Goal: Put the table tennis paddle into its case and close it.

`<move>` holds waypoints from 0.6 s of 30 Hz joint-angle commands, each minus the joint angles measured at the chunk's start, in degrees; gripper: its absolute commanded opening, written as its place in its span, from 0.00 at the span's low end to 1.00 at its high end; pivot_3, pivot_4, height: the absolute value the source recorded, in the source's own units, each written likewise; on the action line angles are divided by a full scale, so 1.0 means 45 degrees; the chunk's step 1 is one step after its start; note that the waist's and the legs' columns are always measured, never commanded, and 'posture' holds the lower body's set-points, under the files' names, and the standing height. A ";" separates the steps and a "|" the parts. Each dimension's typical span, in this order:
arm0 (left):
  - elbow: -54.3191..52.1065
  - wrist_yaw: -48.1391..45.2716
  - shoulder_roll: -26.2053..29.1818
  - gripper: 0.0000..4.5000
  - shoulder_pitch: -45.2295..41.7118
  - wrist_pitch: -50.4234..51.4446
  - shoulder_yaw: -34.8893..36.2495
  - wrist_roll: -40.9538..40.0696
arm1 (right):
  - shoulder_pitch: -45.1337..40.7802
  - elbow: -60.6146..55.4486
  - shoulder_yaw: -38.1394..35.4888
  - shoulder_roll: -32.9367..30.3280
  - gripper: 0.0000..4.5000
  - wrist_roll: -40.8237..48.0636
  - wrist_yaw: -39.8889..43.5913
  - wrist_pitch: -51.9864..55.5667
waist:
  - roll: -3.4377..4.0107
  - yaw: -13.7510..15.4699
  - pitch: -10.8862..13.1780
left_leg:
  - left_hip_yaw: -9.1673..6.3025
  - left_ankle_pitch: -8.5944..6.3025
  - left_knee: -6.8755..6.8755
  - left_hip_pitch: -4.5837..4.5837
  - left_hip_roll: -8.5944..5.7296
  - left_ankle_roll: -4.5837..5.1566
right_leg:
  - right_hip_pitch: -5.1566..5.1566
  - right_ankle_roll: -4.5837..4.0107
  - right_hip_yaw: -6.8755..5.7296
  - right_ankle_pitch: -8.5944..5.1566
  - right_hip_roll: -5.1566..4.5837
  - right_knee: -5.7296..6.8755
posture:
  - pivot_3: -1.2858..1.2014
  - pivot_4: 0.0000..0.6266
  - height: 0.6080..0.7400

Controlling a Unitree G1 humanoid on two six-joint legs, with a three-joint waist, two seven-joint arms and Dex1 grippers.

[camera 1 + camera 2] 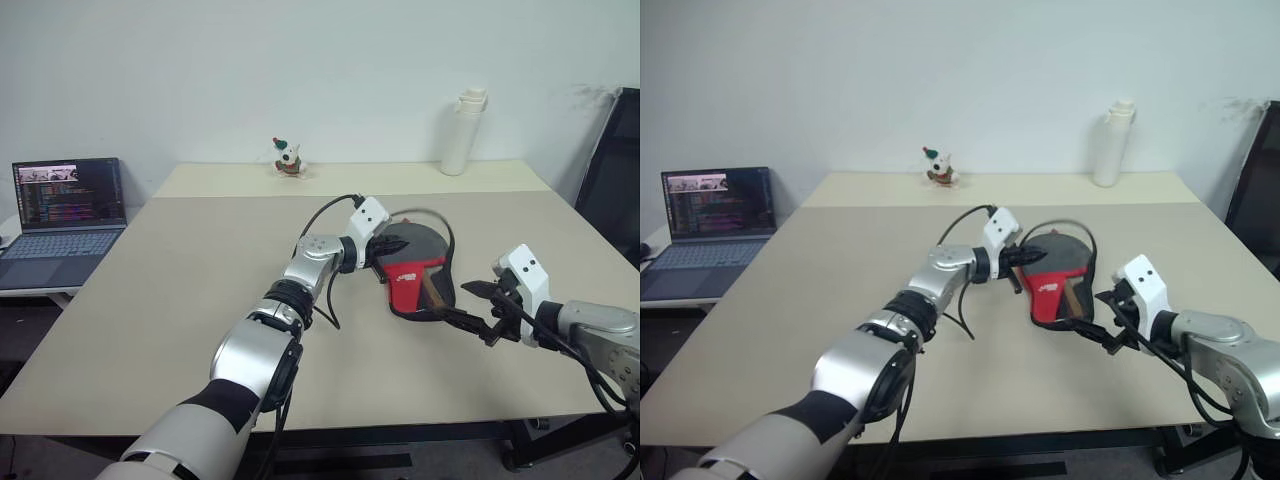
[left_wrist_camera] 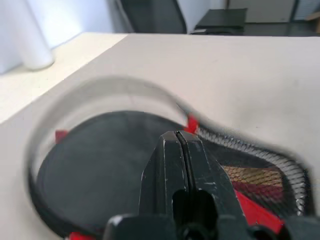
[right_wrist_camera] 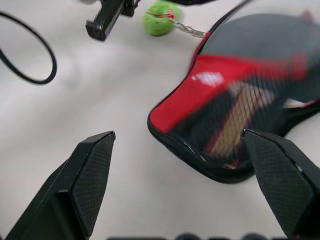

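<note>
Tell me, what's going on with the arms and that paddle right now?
Left gripper shut, over the case. Right gripper open beside it, empty. Paddle inside the case, flap not yet closed. Small green ball chained to the case, nothing blocking.

Your left arm reaches forward across the middle of the view, elbow bent, forearm angled toward the right. The left gripper [image 1: 398, 243] points nearly level, forward and to the right, and its two black fingers [image 2: 172, 165] are pressed flat together (no gap between them in the left wrist view).

Your right arm comes in from the right edge, forearm low over the surface [image 1: 180, 300], wrist turned inward. The right gripper [image 1: 468, 305] points forward and to the left, tilted a little downward, with its fingers [image 3: 92, 172] spread wide apart and nothing between them.
</note>
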 commanded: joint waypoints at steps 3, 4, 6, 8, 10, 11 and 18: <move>-0.0575 -0.0327 0.0581 0.01 0.0082 -0.0578 0.0486 -0.0194 | -0.0885 0.1165 -0.0248 0.0561 1.00 -0.0569 -0.0794 -0.0627 | 0.0001 -0.0059 0.0000 | 0.0008 0.0000 0.0002 0.0002 0.0001 0.0000 | 0.0000 0.0000 0.0009 0.0001 -0.0004 0.0002 | 0.52 0.24 1.00; -0.0719 -0.0471 0.0730 0.01 0.0277 -0.0566 0.0577 -0.0284 | -0.1076 0.1479 -0.0164 0.0753 1.00 -0.0654 -0.0876 -0.0711 | 0.0002 -0.0069 -0.0001 | 0.0013 0.0000 0.0001 0.0008 0.0004 0.0000 | 0.0000 -0.0001 0.0014 0.0001 -0.0004 0.0005 | 0.52 0.24 1.00; -0.1094 -0.0841 0.0989 0.01 0.0711 -0.0552 0.0728 -0.0459 | -0.1479 0.2146 0.0043 0.1117 1.00 -0.0836 -0.0998 -0.0923 | 0.0004 -0.0094 -0.0002 | 0.0011 0.0000 -0.0003 0.0010 0.0007 0.0000 | -0.0001 -0.0002 0.0012 0.0001 -0.0001 0.0008 | 0.52 0.24 1.00; -0.1933 -0.1553 0.1357 0.01 0.1456 -0.0379 0.0915 -0.0798 | -0.2034 0.3184 0.0416 0.1551 1.00 -0.1270 -0.1119 -0.1365 | 0.0006 -0.0117 -0.0004 | 0.0009 0.0001 -0.0006 0.0013 0.0017 0.0000 | 0.0000 -0.0025 0.0012 0.0015 0.0001 0.0009 | 0.52 0.24 1.00; -0.4083 -0.2601 0.2214 0.01 0.2982 0.0563 0.1177 -0.1501 | -0.3047 0.5216 0.0893 0.2298 1.00 -0.2014 -0.1435 -0.2150 | 0.0016 -0.0211 -0.0009 | 0.0024 0.0001 -0.0006 0.0023 0.0022 0.0000 | -0.0001 -0.0057 0.0026 0.0034 0.0001 0.0014 | 0.52 0.24 1.00; -0.5190 -0.2839 0.2630 0.01 0.3667 0.1162 0.1308 -0.1802 | -0.3486 0.6154 0.1039 0.2623 1.00 -0.2342 -0.1564 -0.2513 | 0.0016 -0.0243 -0.0009 | 0.0041 0.0001 -0.0004 0.0032 0.0027 0.0000 | -0.0003 -0.0064 0.0043 0.0038 0.0005 0.0022 | 0.52 0.24 1.00; -1.1395 -0.2660 0.4229 0.01 0.6682 0.4970 0.1654 -0.3251 | -0.5323 1.1055 0.1651 0.3524 1.00 -0.3938 -0.1203 -0.4756 | 0.0014 -0.0001 -0.0008 | 0.0010 0.0002 0.0001 0.0000 0.0032 -0.0002 | -0.0017 -0.0072 0.0016 0.0042 -0.0028 0.0031 | 0.52 0.24 1.00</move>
